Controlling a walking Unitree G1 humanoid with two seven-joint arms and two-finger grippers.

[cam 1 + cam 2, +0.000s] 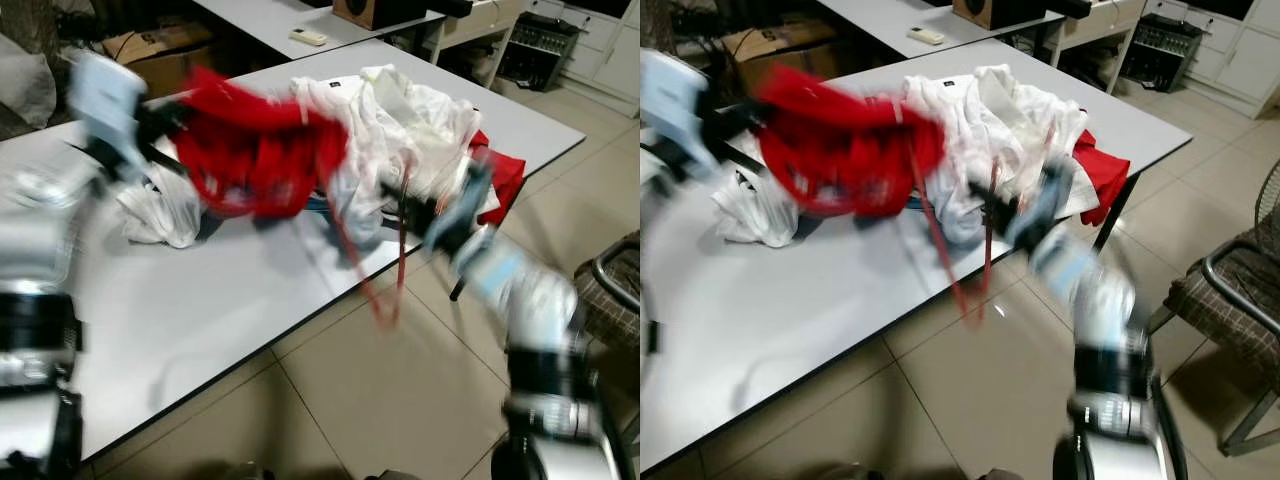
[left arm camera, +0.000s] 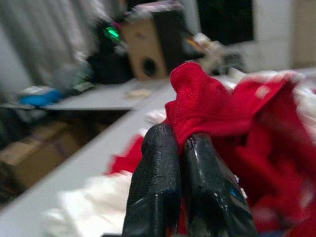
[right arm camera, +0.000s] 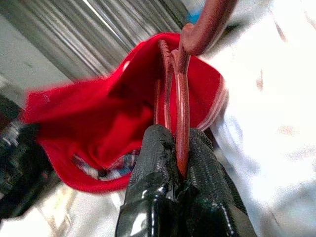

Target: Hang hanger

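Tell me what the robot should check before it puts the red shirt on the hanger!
1. Left gripper pinching the red garment: ok.
2. Right gripper shut on the red hanger: ok.
3. Hanger inside the garment: cannot tell, too blurred.
4. Garment lifted off the white table: ok.
5. White clothes apart from the hanger: cannot tell.

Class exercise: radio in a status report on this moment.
Left gripper shut on red garment. Right gripper shut on red hanger. White clothes pile crowds table.
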